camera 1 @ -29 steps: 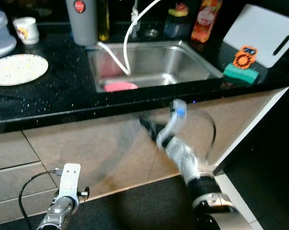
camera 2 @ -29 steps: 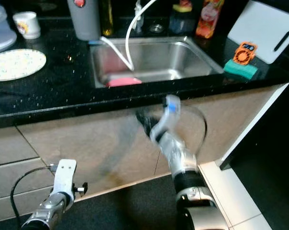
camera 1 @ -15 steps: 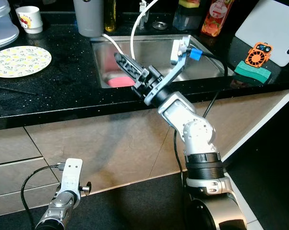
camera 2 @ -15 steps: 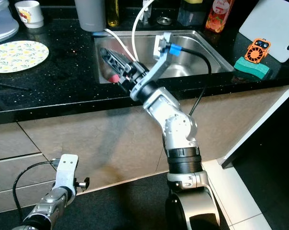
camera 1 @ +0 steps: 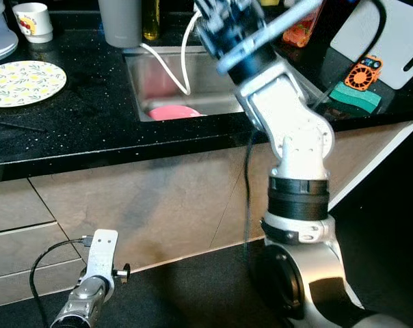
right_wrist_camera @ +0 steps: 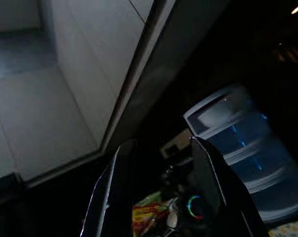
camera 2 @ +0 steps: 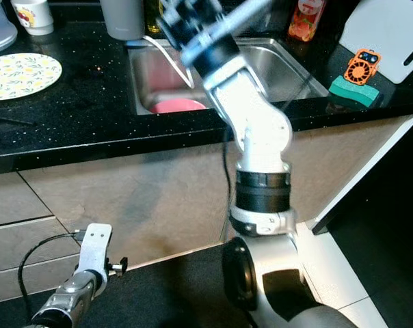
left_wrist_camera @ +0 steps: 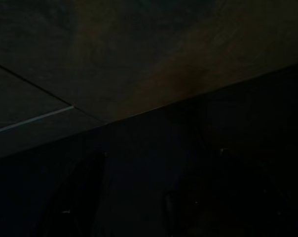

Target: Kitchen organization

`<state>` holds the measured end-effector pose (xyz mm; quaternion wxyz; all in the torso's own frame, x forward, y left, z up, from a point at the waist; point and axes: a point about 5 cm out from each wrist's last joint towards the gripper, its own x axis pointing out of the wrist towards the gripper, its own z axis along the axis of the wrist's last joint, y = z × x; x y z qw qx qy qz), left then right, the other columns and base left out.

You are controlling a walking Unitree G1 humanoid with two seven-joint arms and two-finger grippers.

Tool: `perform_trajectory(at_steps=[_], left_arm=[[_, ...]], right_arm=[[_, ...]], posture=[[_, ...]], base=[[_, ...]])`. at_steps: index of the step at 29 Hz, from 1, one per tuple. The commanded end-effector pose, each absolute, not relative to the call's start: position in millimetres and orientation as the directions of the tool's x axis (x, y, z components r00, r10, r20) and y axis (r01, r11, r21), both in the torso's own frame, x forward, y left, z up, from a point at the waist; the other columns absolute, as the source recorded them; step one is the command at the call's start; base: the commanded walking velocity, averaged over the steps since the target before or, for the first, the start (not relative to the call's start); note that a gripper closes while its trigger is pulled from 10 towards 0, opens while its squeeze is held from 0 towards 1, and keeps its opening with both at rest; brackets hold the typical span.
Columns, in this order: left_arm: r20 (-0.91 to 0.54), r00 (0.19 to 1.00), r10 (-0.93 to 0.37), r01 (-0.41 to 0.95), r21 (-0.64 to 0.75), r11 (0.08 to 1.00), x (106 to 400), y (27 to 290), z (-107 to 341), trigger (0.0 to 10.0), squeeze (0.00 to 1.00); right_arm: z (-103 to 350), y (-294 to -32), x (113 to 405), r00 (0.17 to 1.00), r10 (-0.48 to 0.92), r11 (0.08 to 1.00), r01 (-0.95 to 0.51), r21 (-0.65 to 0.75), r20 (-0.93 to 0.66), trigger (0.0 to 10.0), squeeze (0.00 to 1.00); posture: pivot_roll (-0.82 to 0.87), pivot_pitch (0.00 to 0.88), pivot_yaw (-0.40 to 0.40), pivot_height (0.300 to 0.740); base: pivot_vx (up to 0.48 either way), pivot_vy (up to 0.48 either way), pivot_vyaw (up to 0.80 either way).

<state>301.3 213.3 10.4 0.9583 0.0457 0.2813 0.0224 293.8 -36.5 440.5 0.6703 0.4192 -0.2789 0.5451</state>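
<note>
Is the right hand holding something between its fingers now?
No. In the right wrist view, the right hand has its two black fingers apart, with nothing between them.

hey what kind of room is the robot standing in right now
Most likely a home kitchen: a stainless sink is set into a black speckled countertop, with a floral plate, a mug and a white cutting board on it.

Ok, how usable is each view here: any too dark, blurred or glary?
Eye views: well lit, sharp on the black speckled countertop, slight blur on the raised right gripper. Left wrist view: nearly black, only faint panel seams. Right wrist view: dim, the two black fingers mostly against a dark background.
</note>
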Motion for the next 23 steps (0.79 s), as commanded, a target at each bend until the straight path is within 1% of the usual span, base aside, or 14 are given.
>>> perform_trajectory(at_steps=[1, 6, 12, 19, 23], left_arm=[[-0.577, 0.813, 0.079, -0.017, 0.112, 0.994, 291.0, 218.4, 0.7, 10.0, 0.0], [-0.582, 0.81, 0.078, -0.013, 0.114, 0.993, 288.9, 219.4, -0.9, 10.0, 0.0], [-0.585, 0.808, 0.074, -0.007, 0.116, 0.993, 288.9, 219.2, -1.0, 10.0, 0.0], [-0.584, 0.808, 0.072, -0.005, 0.116, 0.993, 290.3, 217.8, -0.3, 10.0, 0.0], [-0.586, 0.807, 0.072, -0.006, 0.114, 0.993, 289.7, 217.4, -0.9, 10.0, 0.0]], right_arm=[[454.7, -44.3, 281.8, 0.202, 0.455, 0.018, -0.976, 0.218, 0.867, 10.0, 0.0], [460.8, -49.2, 278.7, 0.2, 0.436, -0.007, -0.974, 0.226, 0.878, 10.0, 0.0], [464.7, -50.4, 272.5, 0.157, 0.426, -0.035, -0.981, 0.19, 0.891, 10.0, 0.0], [464.7, -53.7, 274.6, 0.19, 0.417, -0.016, -0.976, 0.216, 0.889, 10.0, 0.0], [468.0, -53.0, 268.1, 0.139, 0.413, -0.052, -0.983, 0.176, 0.9, 10.0, 0.0]], posture=[[0.01, 0.254, -0.071, 0.74], [0.01, 0.257, -0.067, 0.74], [0.01, 0.26, -0.065, 0.74], [0.01, 0.262, -0.065, 0.74], [0.01, 0.26, -0.066, 0.74]], base=[[0.0, 0.0, 0.0], [0.0, 0.0, 0.0], [0.0, 0.0, 0.0], [0.0, 0.0, 0.0], [0.0, 0.0, 0.0]])
